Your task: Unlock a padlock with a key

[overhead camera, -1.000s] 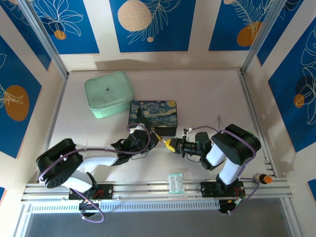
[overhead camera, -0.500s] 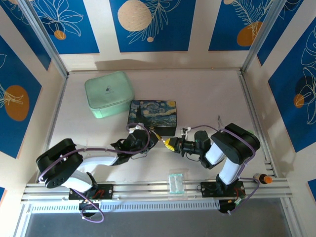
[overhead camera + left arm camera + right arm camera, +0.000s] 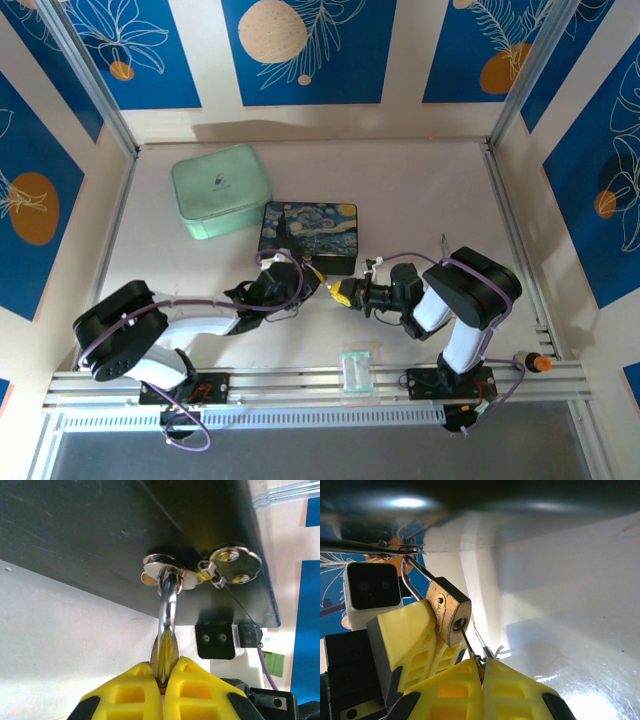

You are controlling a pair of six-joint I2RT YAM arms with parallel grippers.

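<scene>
Now, key (image 3: 470,648) in padlock (image 3: 450,611) (brass).

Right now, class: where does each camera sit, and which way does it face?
Top external: above and behind, looking down at the table; left arm, right arm, left gripper, right gripper by the painted box.
Left wrist: looks along its yellow fingers at the padlock hanging from the box's clasp.
Right wrist: looks along its fingers and the key at the padlock's keyhole.
Shared: both wrist views show the padlock.
</scene>
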